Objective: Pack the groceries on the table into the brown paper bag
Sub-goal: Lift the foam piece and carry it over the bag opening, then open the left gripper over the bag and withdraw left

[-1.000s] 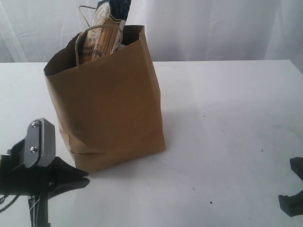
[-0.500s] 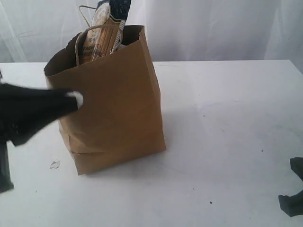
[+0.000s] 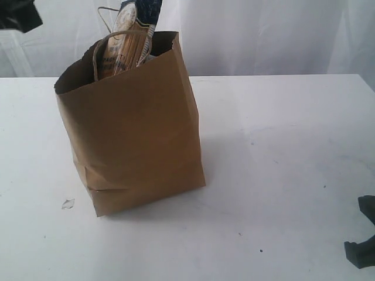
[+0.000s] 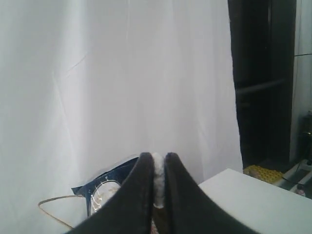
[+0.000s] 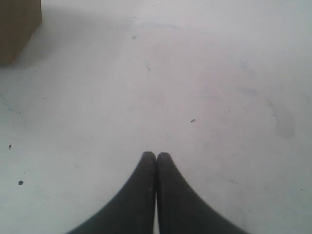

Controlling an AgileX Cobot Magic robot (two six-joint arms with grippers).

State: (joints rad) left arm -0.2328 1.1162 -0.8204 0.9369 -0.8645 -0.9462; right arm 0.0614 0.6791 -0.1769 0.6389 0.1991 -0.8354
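On the white table (image 3: 281, 146) the brown bag (image 3: 135, 134) stands upright, hiding all but the top of 1 spaghetti packet (image 3: 126, 41), while the left gripper (image 4: 157, 157), cut off at the exterior view's upper-left corner, pinches a white lump (image 4: 157, 175), and the right gripper (image 5: 156, 156) hovers clenched over the table.

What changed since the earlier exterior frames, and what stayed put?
The left gripper rose from low beside the brown paper bag to the exterior view's top left corner, with a small white lump pinched in its jaws. A white scrap on the table where it had been is now uncovered. Unchanged: the bag, the spaghetti packet sticking out of it, and the right gripper, shut over the table.
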